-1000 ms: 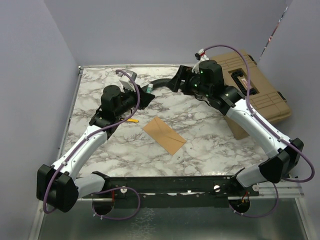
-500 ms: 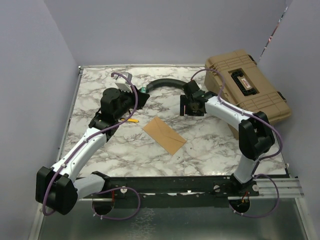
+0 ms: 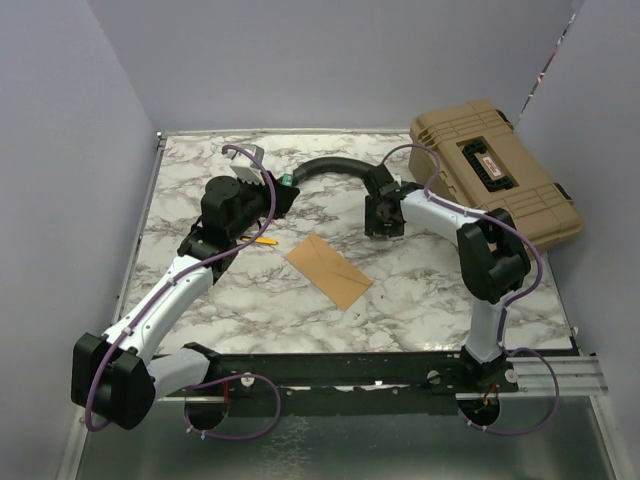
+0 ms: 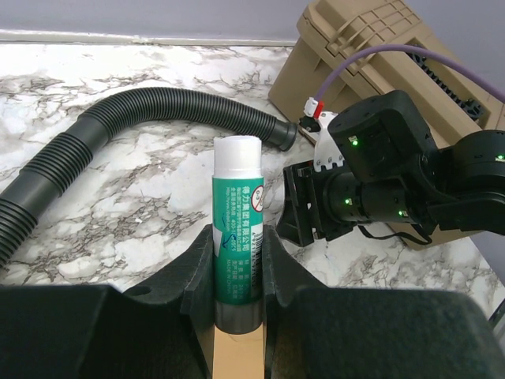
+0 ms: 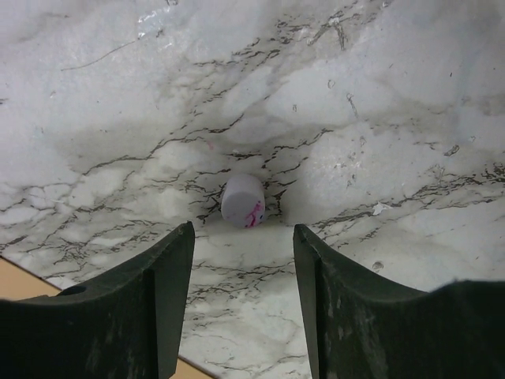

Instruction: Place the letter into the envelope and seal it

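The envelope [image 3: 330, 270] lies flat mid-counter [image 3: 420, 290], between both arms. Its long axis runs diagonally, far-left to near-right. The letter isn't visible as a separate sheet. Your left gripper [image 4: 237, 257] has its jaws clamped on a green glue stick [image 4: 236, 229]; from there the envelope sits back toward the bases and to the right. Your right gripper [image 5: 243, 237] has its jaws wide and holds nothing. It hangs over bare marble with a small white cap [image 5: 242, 200] just ahead, and the envelope's edge shows at that view's lower left. The right looks slightly nearer, but the left carries the glue.
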Controlling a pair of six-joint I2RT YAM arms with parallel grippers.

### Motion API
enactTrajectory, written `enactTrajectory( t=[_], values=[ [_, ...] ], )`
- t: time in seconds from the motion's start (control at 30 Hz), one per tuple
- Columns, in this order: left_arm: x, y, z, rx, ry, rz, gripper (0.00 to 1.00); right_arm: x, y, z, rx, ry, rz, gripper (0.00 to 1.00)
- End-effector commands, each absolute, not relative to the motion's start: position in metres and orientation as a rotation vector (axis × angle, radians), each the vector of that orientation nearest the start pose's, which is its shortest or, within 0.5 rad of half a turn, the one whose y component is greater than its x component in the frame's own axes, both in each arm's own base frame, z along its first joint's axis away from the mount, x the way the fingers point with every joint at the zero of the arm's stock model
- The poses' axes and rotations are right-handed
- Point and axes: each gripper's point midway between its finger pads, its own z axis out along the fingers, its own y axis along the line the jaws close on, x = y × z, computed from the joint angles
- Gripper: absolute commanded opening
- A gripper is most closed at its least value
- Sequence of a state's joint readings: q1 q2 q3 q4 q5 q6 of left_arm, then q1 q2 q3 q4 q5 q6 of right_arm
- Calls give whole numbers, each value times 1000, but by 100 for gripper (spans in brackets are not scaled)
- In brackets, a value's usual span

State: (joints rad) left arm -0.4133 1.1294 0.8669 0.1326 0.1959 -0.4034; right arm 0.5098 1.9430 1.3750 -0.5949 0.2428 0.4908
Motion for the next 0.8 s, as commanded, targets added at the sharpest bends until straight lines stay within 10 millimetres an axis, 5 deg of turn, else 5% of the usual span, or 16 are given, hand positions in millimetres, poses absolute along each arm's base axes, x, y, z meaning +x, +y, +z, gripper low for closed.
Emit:
enactTrajectory(
  t=[0.0, 0.23, 0.5, 0.77],
  values=[
    [338, -207, 281, 175, 1729, -797, 0, 390, 180, 29, 31, 2630, -35, 55],
    [339, -209, 282, 182, 1722, -802, 0, 398, 179, 20, 27, 2619, -2, 52],
    [339, -211, 280, 190, 1727, -811, 0, 401, 178, 31, 2, 2595, 2, 10],
    [339, -214, 281, 197, 1720, -833, 0, 393, 181, 50, -21, 2600, 55, 8]
  ],
)
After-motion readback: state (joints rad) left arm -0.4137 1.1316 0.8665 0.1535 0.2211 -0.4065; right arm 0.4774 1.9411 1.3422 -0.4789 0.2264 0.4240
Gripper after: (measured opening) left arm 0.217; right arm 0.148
